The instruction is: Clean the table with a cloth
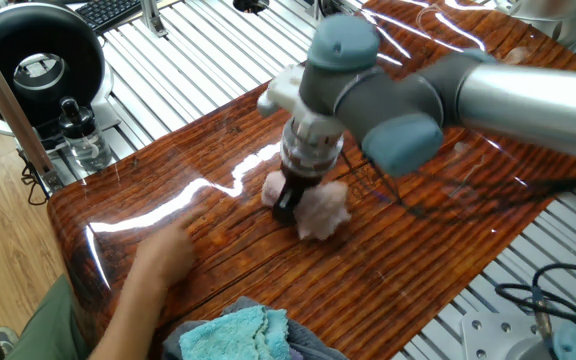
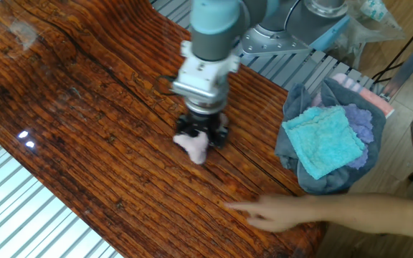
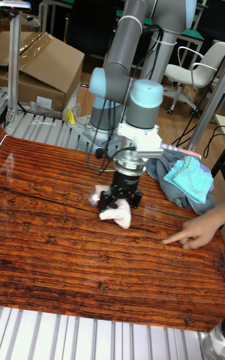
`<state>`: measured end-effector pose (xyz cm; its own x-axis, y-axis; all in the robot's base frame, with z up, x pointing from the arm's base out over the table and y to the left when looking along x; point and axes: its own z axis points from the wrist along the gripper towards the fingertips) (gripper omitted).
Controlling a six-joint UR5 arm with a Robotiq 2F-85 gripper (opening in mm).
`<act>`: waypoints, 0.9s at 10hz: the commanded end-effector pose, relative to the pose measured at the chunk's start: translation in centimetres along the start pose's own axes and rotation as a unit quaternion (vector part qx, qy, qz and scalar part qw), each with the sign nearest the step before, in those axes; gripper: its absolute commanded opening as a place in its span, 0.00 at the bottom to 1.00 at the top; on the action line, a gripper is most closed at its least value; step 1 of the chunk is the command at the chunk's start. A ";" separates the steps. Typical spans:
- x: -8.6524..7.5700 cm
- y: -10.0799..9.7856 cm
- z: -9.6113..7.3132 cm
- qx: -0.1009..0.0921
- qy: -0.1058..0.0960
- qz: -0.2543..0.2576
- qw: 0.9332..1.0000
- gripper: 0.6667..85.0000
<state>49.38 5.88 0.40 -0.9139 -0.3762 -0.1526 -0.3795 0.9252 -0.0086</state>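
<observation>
The glossy reddish-brown table (image 1: 428, 250) (image 2: 70, 129) (image 3: 56, 254) fills each view. A small pale pink cloth (image 1: 320, 208) (image 2: 193, 147) (image 3: 117, 213) lies pressed onto the wood near its middle. My gripper (image 1: 293, 200) (image 2: 201, 136) (image 3: 119, 200) points straight down and is shut on the cloth, whose fluffy folds stick out below and beside the black fingers. The fingertips are buried in the cloth.
A person's hand (image 1: 158, 262) (image 2: 271, 213) (image 3: 190, 233) reaches over the table's near end, blurred, finger pointing at the wood. A turquoise cloth (image 1: 233, 335) (image 2: 325, 136) (image 3: 187, 179) lies on a grey-purple pile at the table's edge. Ribbed metal frame (image 1: 178, 70) surrounds the table.
</observation>
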 end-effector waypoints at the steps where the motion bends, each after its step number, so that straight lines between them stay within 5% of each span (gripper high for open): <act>1: -2.0 -2.9 -0.4 0.000 0.001 -0.017 1.000 0.00; 4: -1.3 -1.4 -2.3 -0.004 0.040 0.082 0.996 0.00; 6: -1.8 -1.1 -2.1 -0.014 0.026 0.111 0.993 0.00; 8: -1.9 -1.6 -2.1 -0.002 0.027 0.142 0.990 0.00; 9: -2.1 -0.9 -2.1 -0.014 0.024 0.158 0.987 0.00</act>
<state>51.06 5.08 2.46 -0.9817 -0.1655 -0.0944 -0.1684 0.9854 0.0244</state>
